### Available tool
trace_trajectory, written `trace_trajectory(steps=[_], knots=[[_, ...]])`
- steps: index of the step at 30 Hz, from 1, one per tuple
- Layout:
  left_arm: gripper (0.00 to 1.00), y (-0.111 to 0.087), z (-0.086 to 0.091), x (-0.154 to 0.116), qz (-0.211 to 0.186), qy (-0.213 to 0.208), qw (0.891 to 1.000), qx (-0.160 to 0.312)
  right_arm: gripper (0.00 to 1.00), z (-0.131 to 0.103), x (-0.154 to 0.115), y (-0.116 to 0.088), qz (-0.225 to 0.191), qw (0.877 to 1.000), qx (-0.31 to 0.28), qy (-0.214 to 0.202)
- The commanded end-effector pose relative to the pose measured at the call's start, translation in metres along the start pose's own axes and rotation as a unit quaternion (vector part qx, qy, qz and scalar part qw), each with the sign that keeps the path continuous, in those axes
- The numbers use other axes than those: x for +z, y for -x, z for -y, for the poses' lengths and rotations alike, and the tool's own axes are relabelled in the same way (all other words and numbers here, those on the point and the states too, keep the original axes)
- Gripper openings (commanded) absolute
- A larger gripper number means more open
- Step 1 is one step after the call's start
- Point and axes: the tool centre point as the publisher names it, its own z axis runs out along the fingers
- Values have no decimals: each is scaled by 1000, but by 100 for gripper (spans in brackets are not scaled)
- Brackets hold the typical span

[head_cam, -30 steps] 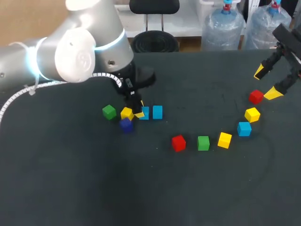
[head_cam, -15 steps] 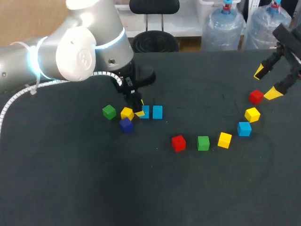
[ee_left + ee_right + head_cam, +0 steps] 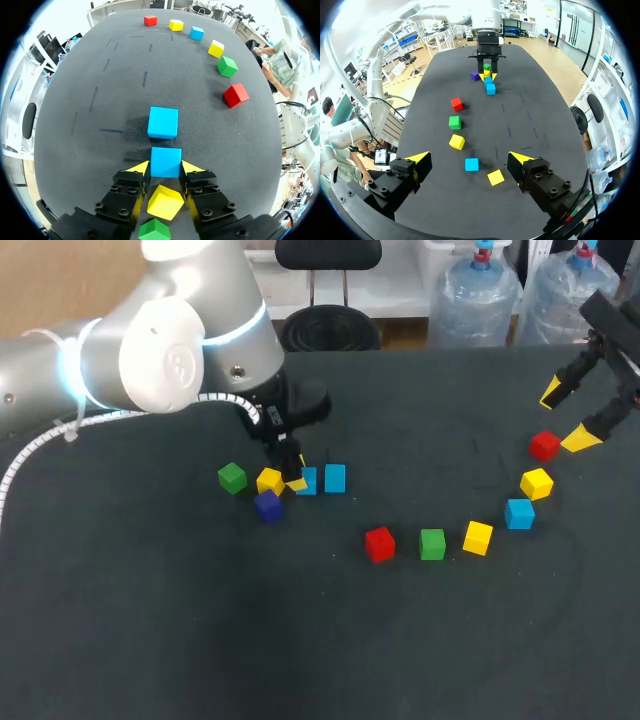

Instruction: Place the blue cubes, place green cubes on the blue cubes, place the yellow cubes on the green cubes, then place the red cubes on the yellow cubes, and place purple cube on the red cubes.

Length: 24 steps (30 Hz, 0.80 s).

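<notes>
The left gripper (image 3: 165,167) pinches a small matte blue cube (image 3: 165,162) between its yellow tips on the dark table. A second blue cube (image 3: 163,122) lies just ahead and a yellow cube (image 3: 165,202) just behind the tips. I'd open evenly and lift straight, without nudging either neighbour. The right gripper (image 3: 469,158) hangs spread wide.

1. The bench (image 3: 200,640) has a dark, matt covering, cloth-like, with a fine rough grain.
2. The blue cube (image 3: 165,162) between the left arm's jaws has smooth faces with a dull sheen; whether it is plastic or painted wood cannot be told.
3. The left arm (image 3: 170,350), upper left in the head view, has a smooth, glossy silver-white shell.
4. Its jaws are matt black, metal-looking blocks with bolt heads and smooth yellow tips.
5. The white cable (image 3: 30,455) at the left edge wears a ribbed plastic spiral.
</notes>
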Motion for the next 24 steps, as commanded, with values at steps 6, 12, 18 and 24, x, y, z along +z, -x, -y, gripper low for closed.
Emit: trace_trajectory(steps=[6, 12, 18, 24], knots=[[0, 2, -2, 1, 2, 0, 1000, 0, 100, 1, 0, 0, 0, 1000, 0, 1], [0, 3, -3, 1, 1, 0, 1000, 0, 100, 1, 0, 0, 0, 1000, 0, 1], [0, 3, -4, 2, -1, 1, 1000, -2, 100, 1, 0, 0, 0, 1000, 0, 1], [0, 2, -5, 2, -1, 0, 1000, -2, 100, 1, 0, 0, 0, 1000, 0, 1]])
